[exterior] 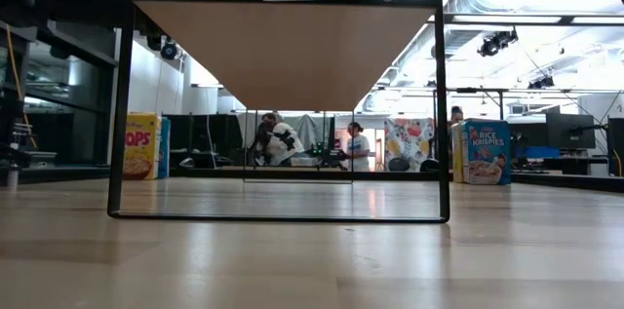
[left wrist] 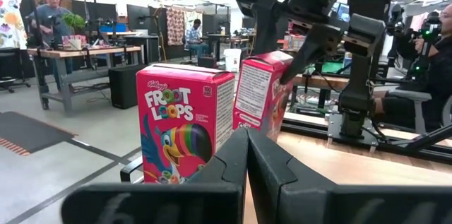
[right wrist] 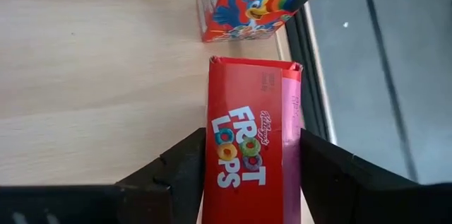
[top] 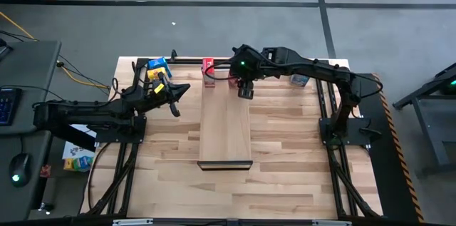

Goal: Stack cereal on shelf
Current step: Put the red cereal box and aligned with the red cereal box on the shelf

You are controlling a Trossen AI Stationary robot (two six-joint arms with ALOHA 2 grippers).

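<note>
The shelf (top: 224, 126) is a pale board raised on a black frame, its dark lip (top: 224, 164) at the near end. One red Froot Loops box (top: 209, 65) (left wrist: 183, 125) stands upright on the shelf's far end. My right gripper (top: 246, 90) (right wrist: 251, 181) hangs over that far end, shut on a second red Froot Loops box (right wrist: 251, 146) (left wrist: 265, 97) just right of the standing one (right wrist: 261, 1). My left gripper (top: 176, 105) (left wrist: 247, 146) waits shut to the left of the shelf, pointing at both red boxes. My right gripper pinches the second red box between its two fingers (right wrist: 183, 167), one on each broad face, near the box's upper end. The fingers come from above, pointing down along the box. The box hangs slightly tilted below them; whether its lower end (right wrist: 254, 65) touches the shelf, I cannot tell.
A yellow and a blue box (top: 158, 69) stand on the table's far left, seen as Corn Pops (exterior: 141, 145) in the low view. Blue Rice Krispies (exterior: 487, 151) and another box (top: 299, 80) stand far right, under the right arm. People stand in the room behind.
</note>
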